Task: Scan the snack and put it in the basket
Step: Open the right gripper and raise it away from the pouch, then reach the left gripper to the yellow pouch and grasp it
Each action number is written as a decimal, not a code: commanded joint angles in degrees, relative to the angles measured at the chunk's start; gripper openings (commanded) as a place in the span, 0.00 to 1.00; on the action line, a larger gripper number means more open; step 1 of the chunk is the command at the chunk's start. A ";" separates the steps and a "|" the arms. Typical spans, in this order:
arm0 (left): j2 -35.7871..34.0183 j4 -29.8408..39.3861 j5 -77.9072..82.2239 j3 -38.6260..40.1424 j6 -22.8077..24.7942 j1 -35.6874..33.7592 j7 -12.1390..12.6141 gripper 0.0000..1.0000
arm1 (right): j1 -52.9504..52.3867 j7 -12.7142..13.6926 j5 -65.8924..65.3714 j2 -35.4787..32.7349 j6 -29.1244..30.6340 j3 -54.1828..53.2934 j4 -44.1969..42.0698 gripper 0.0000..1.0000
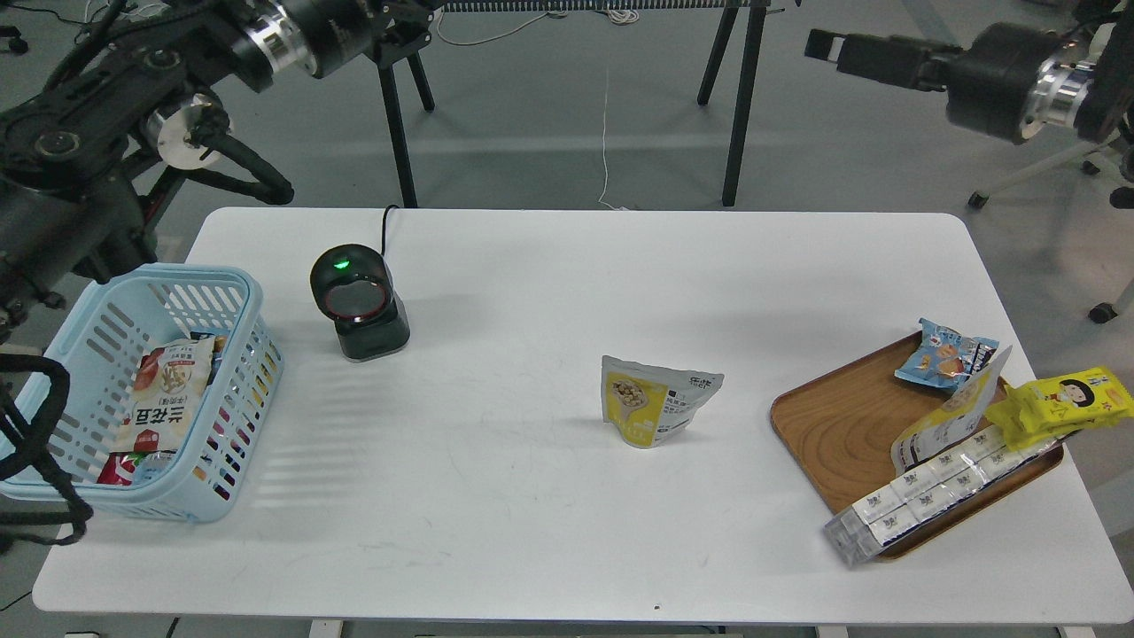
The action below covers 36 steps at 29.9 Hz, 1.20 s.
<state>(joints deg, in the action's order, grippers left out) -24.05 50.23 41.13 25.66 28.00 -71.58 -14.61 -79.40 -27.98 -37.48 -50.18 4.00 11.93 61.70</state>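
Both black arms are raised beyond the table's far edge, touching nothing. The right end effector (824, 44) points left, end-on and dark. The left arm's far end runs out of frame at the top.

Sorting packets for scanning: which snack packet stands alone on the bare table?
The yellow and white pouch, upright mid-table. The others lie on the wooden tray or inside the blue basket.

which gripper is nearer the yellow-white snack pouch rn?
Right, by a modest margin in this view. Right gripper hangs above and right of the snack pouch; the left arm's far end runs out of view at top left, further off.
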 commanded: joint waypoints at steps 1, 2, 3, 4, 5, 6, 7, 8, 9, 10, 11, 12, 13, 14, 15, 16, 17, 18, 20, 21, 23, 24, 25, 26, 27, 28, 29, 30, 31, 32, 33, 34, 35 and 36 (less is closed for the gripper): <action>-0.12 10.82 12.62 0.00 0.00 -1.19 0.10 0.99 | 5.04 -0.02 14.85 -0.88 0.48 -1.46 0.00 0.98; -0.04 13.72 16.84 0.09 0.00 -1.28 0.10 0.99 | 6.35 -0.02 19.07 -0.97 1.18 -1.73 -0.26 0.98; -0.04 16.01 20.62 0.00 0.00 -1.28 0.02 0.99 | 7.50 -0.02 22.50 -1.06 2.05 -1.73 -0.35 0.98; 0.14 18.47 25.01 0.00 0.00 -1.28 0.02 0.99 | 8.64 -0.02 25.32 -1.15 3.11 -1.73 -0.35 0.98; 0.31 20.33 28.53 -0.08 0.00 -1.19 -0.07 0.98 | 9.61 -0.02 27.96 -1.24 3.90 -1.82 -0.27 0.98; 0.40 22.35 32.57 -0.26 0.00 -1.02 -0.07 0.98 | 10.58 -0.02 30.42 -1.41 4.69 -2.08 -0.09 0.98; 0.40 23.67 35.74 -0.43 0.00 -0.93 -0.16 0.98 | 11.28 -0.02 32.54 -1.50 5.48 -2.35 -0.18 0.98; 0.40 25.34 39.87 -0.52 0.00 -0.67 -0.16 0.98 | 12.33 -0.02 35.60 -1.67 6.62 -2.87 -0.27 0.98; 0.40 26.49 44.17 -0.52 0.00 -0.49 -0.25 0.98 | 13.56 -0.02 39.46 -1.68 8.29 -3.57 -0.44 0.98; 0.40 27.11 47.69 -0.87 0.00 -0.40 -0.33 0.97 | 14.88 -0.02 42.89 -1.68 10.22 -4.10 -0.62 0.99; 0.49 27.29 51.82 -2.18 0.00 -0.66 -0.51 0.96 | 16.29 -0.02 46.06 -1.68 12.93 -4.63 -1.40 0.99; 0.66 27.20 56.04 -4.11 0.00 -1.28 -0.77 0.95 | 17.69 -0.02 48.70 -1.42 15.83 -4.98 -2.80 0.99; 1.36 27.20 60.17 -5.69 0.00 -1.54 -1.47 0.95 | 19.10 -0.02 51.08 -1.15 18.56 -5.42 -4.38 0.99; 2.15 27.20 62.99 -6.41 0.00 -1.81 -2.09 0.94 | 20.24 -0.02 52.41 -0.89 20.24 -5.86 -5.44 0.99; 3.38 27.11 66.76 -7.28 0.00 -2.24 -3.22 0.93 | 22.08 -0.02 54.60 -0.54 22.43 -6.65 -6.67 0.99; 4.52 27.02 70.54 -7.55 0.00 -2.25 -4.19 0.92 | 24.01 -0.02 56.79 -0.19 24.00 -7.52 -7.47 0.99; 5.49 26.94 74.23 -7.64 0.00 -2.16 -4.90 0.92 | 25.60 -0.02 58.47 0.25 24.00 -8.58 -8.00 0.99; 6.54 26.76 78.19 -8.17 0.00 -2.07 -5.25 0.91 | 27.27 -0.02 60.05 0.52 24.00 -9.89 -8.61 0.99; 8.57 26.24 83.87 -10.53 0.00 -2.33 -5.87 0.90 | 30.09 -0.02 61.73 0.96 24.00 -12.70 -10.28 0.99; 9.45 25.62 83.87 -11.85 0.00 -2.34 -6.31 0.89 | 31.58 -0.02 62.35 1.48 24.00 -14.55 -11.07 0.99; 11.47 24.83 83.87 -13.70 0.00 -2.25 -7.10 0.86 | 34.13 -0.02 63.75 3.32 24.00 -18.41 -12.30 0.99; 12.70 24.48 83.87 -14.32 0.00 -2.07 -7.10 0.86 | 35.62 -0.02 64.80 4.38 24.00 -20.61 -13.00 0.99; 13.66 24.04 83.87 -14.84 0.00 -1.99 -6.93 0.85 | 36.85 -0.02 65.95 5.26 24.00 -22.46 -13.71 0.99; 14.63 23.43 83.87 -15.46 0.00 -1.90 -6.75 0.85 | 38.17 -0.02 67.09 6.22 24.00 -24.74 -14.41 0.99; 15.51 22.81 83.87 -16.25 0.00 -1.81 -6.66 0.84 | 39.23 -0.02 67.88 7.19 24.00 -26.50 -14.94 0.99; 16.13 22.11 83.87 -17.39 0.00 -1.81 -6.58 0.82 | 40.11 -0.02 68.15 8.16 24.00 -28.08 -15.12 0.99; 16.66 21.15 83.87 -18.79 0.00 -1.81 -6.58 0.80 | 40.90 -0.02 68.15 9.39 24.00 -29.49 -15.03 0.99; 16.84 20.35 83.87 -20.37 0.00 -1.72 -6.66 0.79 | 41.43 -0.02 68.15 10.27 24.00 -30.29 -14.86 0.99; 16.93 19.74 83.87 -21.61 0.00 -1.72 -6.66 0.79 | 41.61 -0.02 68.15 10.89 24.00 -30.64 -14.68 0.99; 16.93 19.03 83.87 -22.92 0.00 -1.72 -6.75 0.78 | 41.79 -0.02 68.07 11.41 24.00 -30.65 -14.59 0.99; 16.93 18.42 83.87 -24.07 0.00 -1.72 -6.75 0.78 | 41.79 -0.02 68.07 11.68 24.00 -30.65 -14.59 0.99; 17.01 17.71 83.87 -24.77 0.00 -1.72 -6.75 0.77 | 41.79 -0.02 67.98 11.68 24.00 -30.65 -14.59 0.99; 17.01 16.92 83.87 -25.22 0.00 -1.72 -6.75 0.76 | 41.79 -0.02 67.98 11.68 24.00 -30.65 -14.59 0.99; 17.01 16.05 83.87 -25.57 0.00 -1.72 -6.66 0.75 | 41.79 -0.02 67.98 11.68 24.00 -30.65 -14.59 0.99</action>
<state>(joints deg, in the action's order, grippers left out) -7.13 68.44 125.01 1.74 27.99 -73.30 -21.29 -37.72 -28.01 30.59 -38.75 28.01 -18.63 47.08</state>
